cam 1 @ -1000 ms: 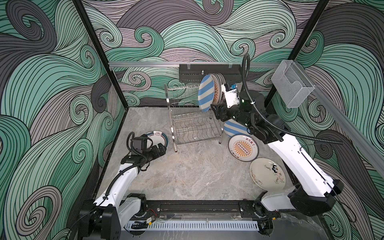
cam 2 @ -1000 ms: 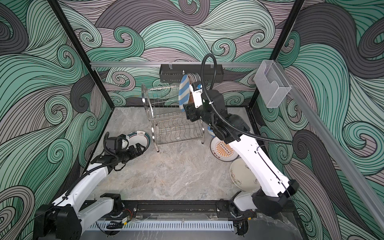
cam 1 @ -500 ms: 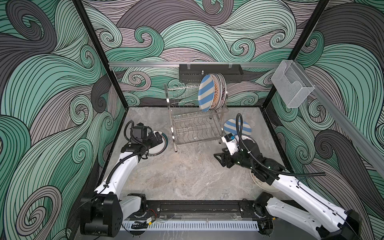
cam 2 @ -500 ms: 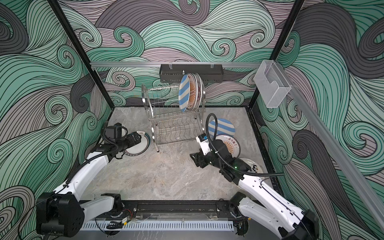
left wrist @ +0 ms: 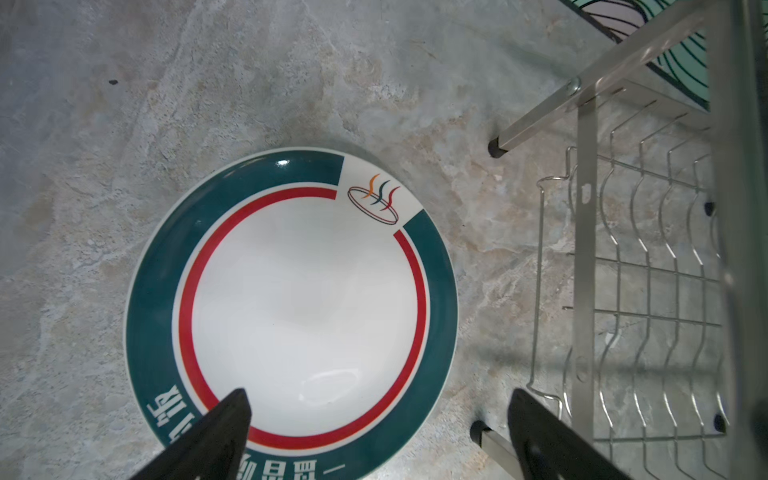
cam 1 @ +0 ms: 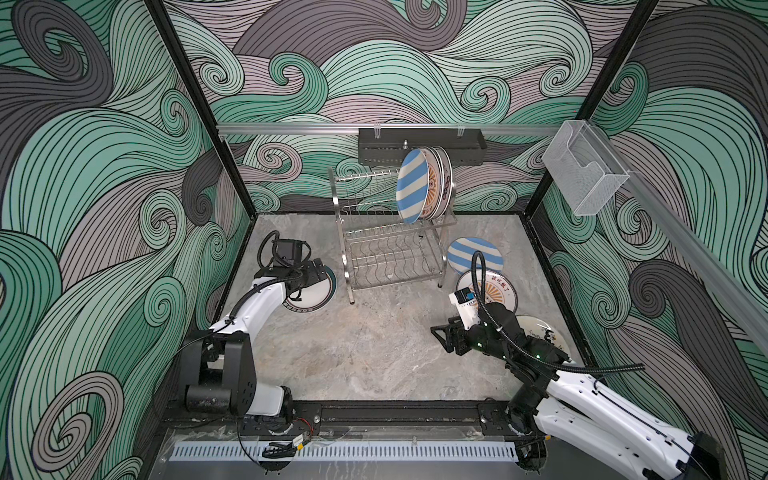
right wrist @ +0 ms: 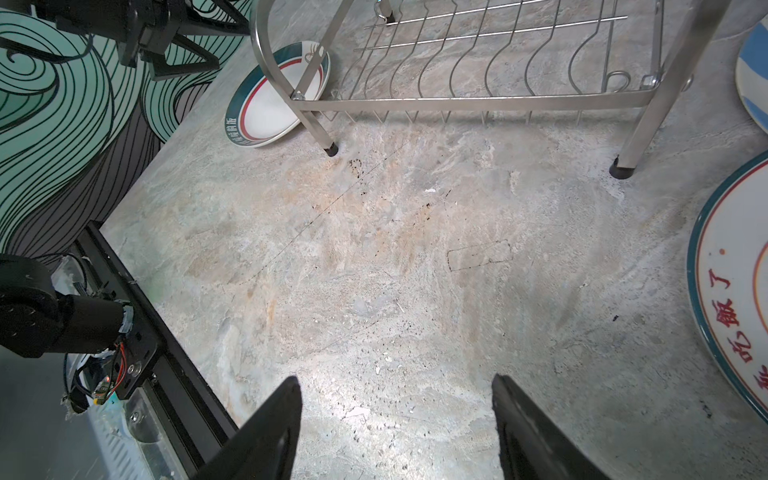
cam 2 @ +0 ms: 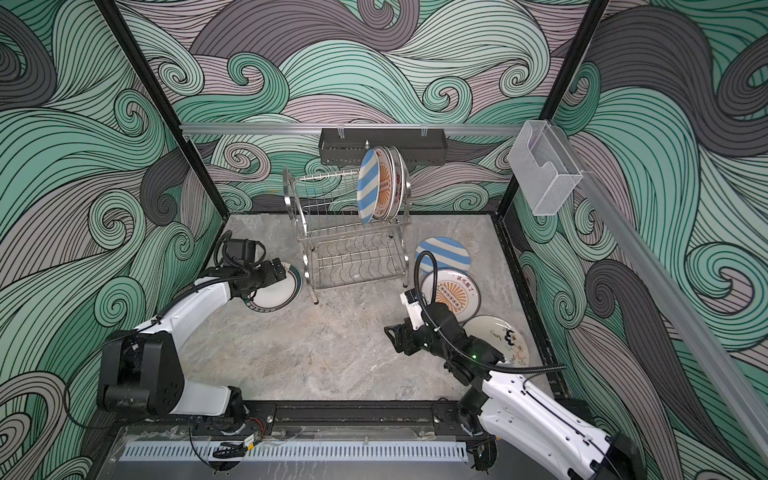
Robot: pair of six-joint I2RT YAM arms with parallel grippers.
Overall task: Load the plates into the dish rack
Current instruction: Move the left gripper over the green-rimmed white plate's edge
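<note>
The left end effector (left wrist: 378, 399) hangs wide open and empty over the green-rimmed plate (left wrist: 303, 299). One finger (left wrist: 212, 436) is above the lettered rim, the other out over the worktop (left wrist: 124, 124) just beside a foot of the rack (left wrist: 584, 257). Picking up this plate looks to me like the step in hand. It lies flat, so the grip wants to come in low and tilted, pinching the rim rather than spanning the dish. The lift should then swing clear of the rack's leg before the plate is turned on edge for a free slot. The right end effector (right wrist: 395, 382) is spread open too, with nothing in it, over bare worktop near the sunburst plate (cam 1: 494, 291). A striped plate (cam 1: 492, 257) and a cream plate (cam 1: 544, 332) lie flat close by. The standing plates (cam 1: 412, 185) already fill one end of the rack's upper tier, but they overlap and I can't count them. The left fingers sit well above the rim. In both top views the arms cover part of the green-rimmed, sunburst and cream plates.
</note>
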